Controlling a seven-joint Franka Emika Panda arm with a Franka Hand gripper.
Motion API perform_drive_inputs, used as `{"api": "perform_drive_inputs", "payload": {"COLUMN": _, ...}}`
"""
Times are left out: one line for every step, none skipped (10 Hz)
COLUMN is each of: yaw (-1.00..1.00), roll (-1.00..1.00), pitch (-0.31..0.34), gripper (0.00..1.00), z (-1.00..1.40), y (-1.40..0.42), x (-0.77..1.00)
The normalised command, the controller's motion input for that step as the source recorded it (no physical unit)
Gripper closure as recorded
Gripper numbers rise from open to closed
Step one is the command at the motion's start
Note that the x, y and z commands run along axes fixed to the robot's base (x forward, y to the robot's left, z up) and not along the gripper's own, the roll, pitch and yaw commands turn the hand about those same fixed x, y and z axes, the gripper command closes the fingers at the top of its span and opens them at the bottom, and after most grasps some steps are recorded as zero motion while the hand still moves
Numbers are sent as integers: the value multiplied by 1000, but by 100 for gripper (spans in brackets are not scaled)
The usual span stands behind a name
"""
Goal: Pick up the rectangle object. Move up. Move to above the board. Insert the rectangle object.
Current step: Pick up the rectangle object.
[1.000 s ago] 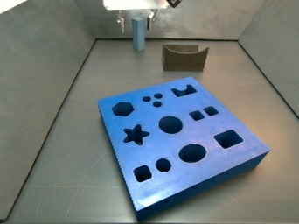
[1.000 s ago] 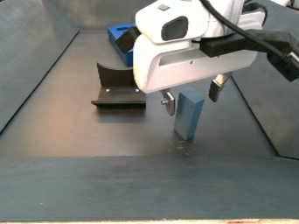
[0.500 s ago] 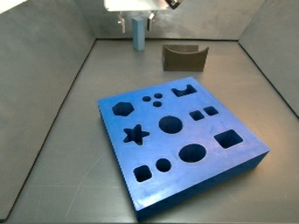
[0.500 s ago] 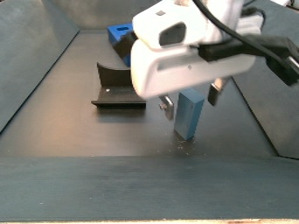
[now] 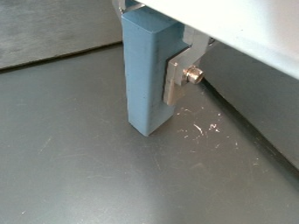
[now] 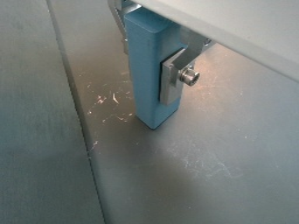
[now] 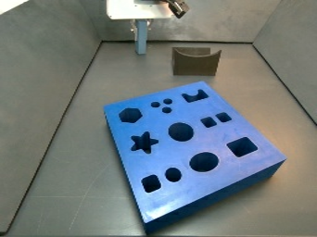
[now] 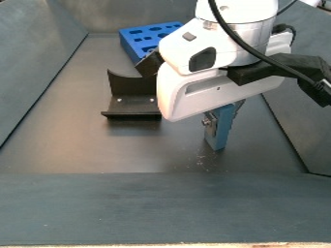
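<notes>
The rectangle object is a slim light-blue bar, standing upright in both wrist views. My gripper is closing on its upper part, with a silver finger pressed flat on one side. In both side views the bar stands in the gripper at the far end of the floor, its lower end on the floor. The board, a bright-blue slab with many shaped holes, lies well away from the bar, and also shows in a side view.
The fixture, a dark bracket, stands between the bar and the board. Grey walls close in the floor on all sides; one wall is close beside the bar. Scratch marks show on the floor below the bar.
My gripper has come down a little and is closing on the bar; the bar's lower end is still on the floor. The board and fixture have not moved.
</notes>
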Motion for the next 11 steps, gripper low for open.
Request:
{"api": "perform_drive_inputs", "payload": {"yaw": 0, "roll": -37, "pitch": 0, "gripper": 100, "z": 0, "y": 0, "x": 0}}
{"api": "perform_drive_inputs", "payload": {"yaw": 0, "roll": -71, "pitch": 0, "gripper": 100, "z": 0, "y": 0, "x": 0}}
{"api": "perform_drive_inputs", "payload": {"yaw": 0, "roll": -17, "pitch": 0, "gripper": 100, "z": 0, "y": 0, "x": 0}}
{"api": "perform_drive_inputs", "payload": {"yaw": 0, "roll": -29, "pitch": 0, "gripper": 100, "z": 0, "y": 0, "x": 0}}
{"api": "perform_drive_inputs", "payload": {"yaw": 0, "roll": -60, "pitch": 0, "gripper": 100, "z": 0, "y": 0, "x": 0}}
{"api": "perform_drive_inputs", "payload": {"yaw": 0, "roll": -94, "pitch": 0, "gripper": 100, "z": -3, "y": 0, "x": 0}}
{"api": "perform_drive_inputs", "payload": {"yaw": 0, "roll": -106, "pitch": 0, "gripper": 100, "z": -17, "y": 0, "x": 0}}
{"api": "perform_drive_inputs", "payload": {"yaw": 0, "roll": -100, "pitch": 0, "gripper": 100, "z": -14, "y": 0, "x": 0}}
{"api": "perform_drive_inputs", "payload": {"yaw": 0, "roll": -60, "pitch": 0, "gripper": 100, "z": 0, "y": 0, "x": 0}}
{"api": "perform_drive_inputs", "payload": {"yaw": 0, "roll": 0, "pitch": 0, "gripper": 100, "z": -14, "y": -37, "x": 0}}
{"api": "perform_drive_inputs", "payload": {"yaw": 23, "roll": 949, "pitch": -77, "gripper": 100, "z": 0, "y": -760, "x": -51}}
